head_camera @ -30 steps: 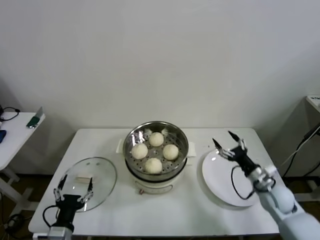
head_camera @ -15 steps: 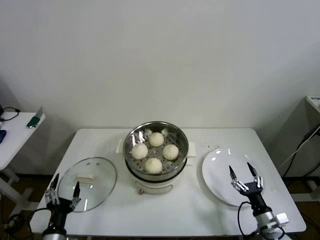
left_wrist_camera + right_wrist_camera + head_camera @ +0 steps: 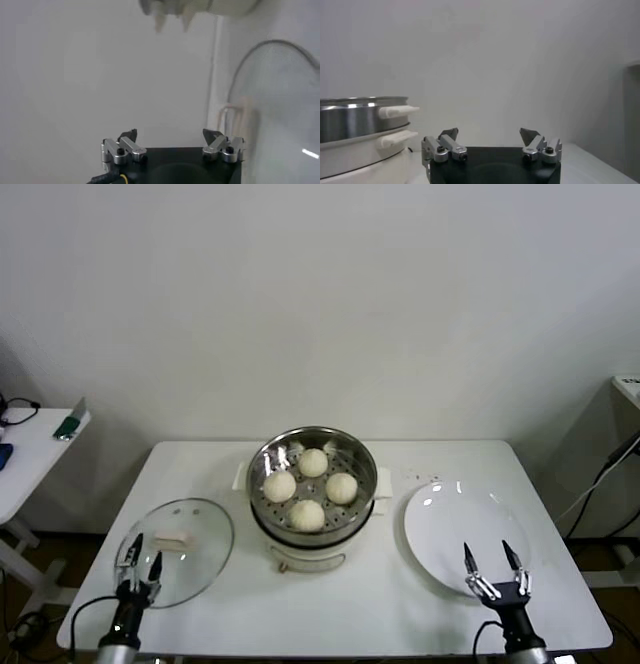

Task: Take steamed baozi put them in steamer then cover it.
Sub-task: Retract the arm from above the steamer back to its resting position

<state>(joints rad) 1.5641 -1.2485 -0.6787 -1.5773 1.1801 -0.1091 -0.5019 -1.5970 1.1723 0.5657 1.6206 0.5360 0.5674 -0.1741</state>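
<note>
A round clear glass cover (image 3: 178, 550) lies flat by the left gripper (image 3: 139, 562), fingers spread and empty. Four smooth cream-white steamed baozi (image 3: 308, 484) sit in the shiny perforated steel steamer (image 3: 312, 484). Beside a flat white plate (image 3: 455, 529), the right gripper (image 3: 492, 560) waits, fingers spread.

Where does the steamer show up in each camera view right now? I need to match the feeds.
Head view: steamer at table centre, four baozi inside, uncovered.
Left wrist view: part of its steel body, side handles and cream-white base at the frame edge, beyond the glass lid.
Right wrist view: steel pot on its base.
Shared landmark: its white side handle.
</note>
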